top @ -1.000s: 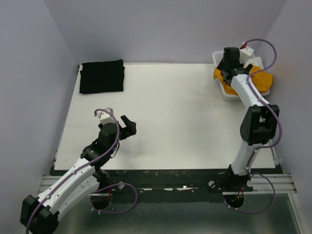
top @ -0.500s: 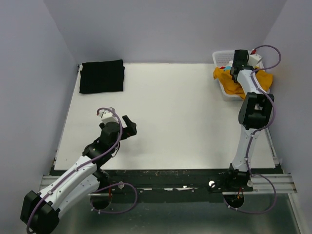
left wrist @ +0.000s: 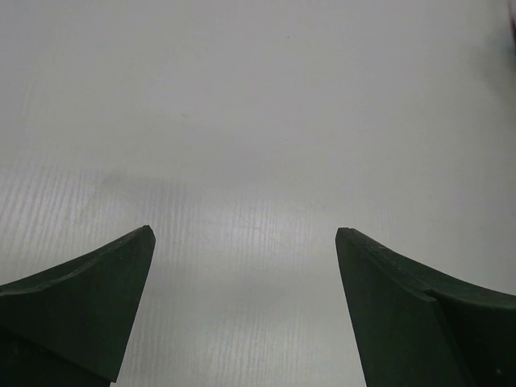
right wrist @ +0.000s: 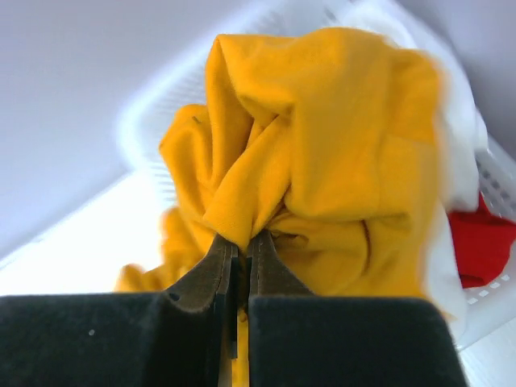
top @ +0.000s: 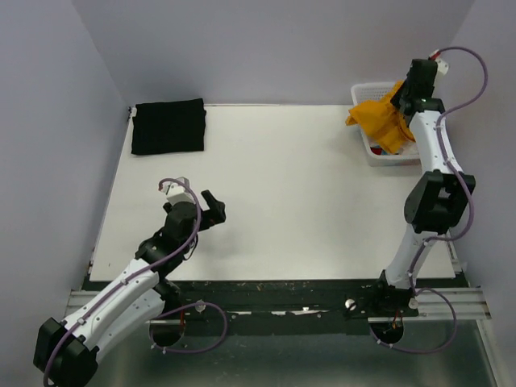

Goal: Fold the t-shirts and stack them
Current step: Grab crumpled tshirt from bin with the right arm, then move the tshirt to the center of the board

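Observation:
A mustard-orange t-shirt (top: 379, 121) (right wrist: 322, 145) hangs bunched above the white basket (top: 364, 93) at the far right corner, pinched in my right gripper (top: 401, 98) (right wrist: 243, 242), which is shut on a fold of it. A red shirt (right wrist: 482, 242) and white cloth (right wrist: 459, 161) lie in the basket below. A black t-shirt (top: 168, 126) lies folded flat at the far left of the table. My left gripper (top: 214, 207) (left wrist: 244, 234) hovers open over bare table at the near left, with nothing between its fingers.
The white lattice basket (right wrist: 153, 105) stands against the right wall near the back corner. The table's white top (top: 282, 185) runs between the black shirt and the basket. Grey walls close in the back and both sides.
My right gripper has shut on the mustard-orange shirt and lifted it up out of the basket, toward the back. The left arm has not moved.

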Motion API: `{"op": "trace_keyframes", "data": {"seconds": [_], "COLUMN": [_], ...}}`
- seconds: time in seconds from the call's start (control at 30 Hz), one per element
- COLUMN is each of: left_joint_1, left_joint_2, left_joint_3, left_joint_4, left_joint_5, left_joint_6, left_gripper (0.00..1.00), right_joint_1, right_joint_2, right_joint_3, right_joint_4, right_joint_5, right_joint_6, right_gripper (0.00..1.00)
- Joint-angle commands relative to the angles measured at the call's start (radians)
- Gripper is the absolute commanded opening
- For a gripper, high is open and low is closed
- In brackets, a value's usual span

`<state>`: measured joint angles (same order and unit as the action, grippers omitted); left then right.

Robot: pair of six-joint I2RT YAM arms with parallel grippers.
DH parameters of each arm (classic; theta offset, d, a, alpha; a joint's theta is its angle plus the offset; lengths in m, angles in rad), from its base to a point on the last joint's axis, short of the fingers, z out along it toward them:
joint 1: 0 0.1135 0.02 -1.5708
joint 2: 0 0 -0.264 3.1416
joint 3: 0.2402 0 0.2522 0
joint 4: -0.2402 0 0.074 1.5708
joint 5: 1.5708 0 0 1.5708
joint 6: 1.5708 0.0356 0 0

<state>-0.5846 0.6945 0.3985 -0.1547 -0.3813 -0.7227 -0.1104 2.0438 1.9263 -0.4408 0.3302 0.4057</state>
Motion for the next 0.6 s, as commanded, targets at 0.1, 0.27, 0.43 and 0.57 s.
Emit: {"op": "trace_keyframes", "data": {"seconds": [0.1, 0.27, 0.43, 0.57], "left_joint_1": [0.002, 0.0, 0.002, 0.0], "left_joint_2": [-0.065, -0.121, -0.186, -0.251], "left_joint_3": [0.011, -0.004, 0.004, 0.038], "left_joint_4": [0.027, 0.016, -0.048, -0.2], "left_joint_5": [0.052, 0.073, 0.066, 0.001], "left_joint_6": [-0.01, -0.03, -0.073, -0.141], "left_gripper": [0.99, 0.99, 0.99, 0.99], "right_joint_1": [0.108, 0.255, 0.375, 0.39], "right_joint_2": [-0.401, -0.505, -0.511, -0.542], "right_joint_3": [-0.042, -0.047, -0.059, -0.185], "right_joint_4": [0.166, 0.147, 0.13, 0.062], "right_joint_5": [-0.447, -0.674, -1.001, -0.991], "right_joint_6": [-0.055, -0.033, -0.039, -0.14], "right_gripper": [0.01, 0.01, 0.01, 0.13]}}
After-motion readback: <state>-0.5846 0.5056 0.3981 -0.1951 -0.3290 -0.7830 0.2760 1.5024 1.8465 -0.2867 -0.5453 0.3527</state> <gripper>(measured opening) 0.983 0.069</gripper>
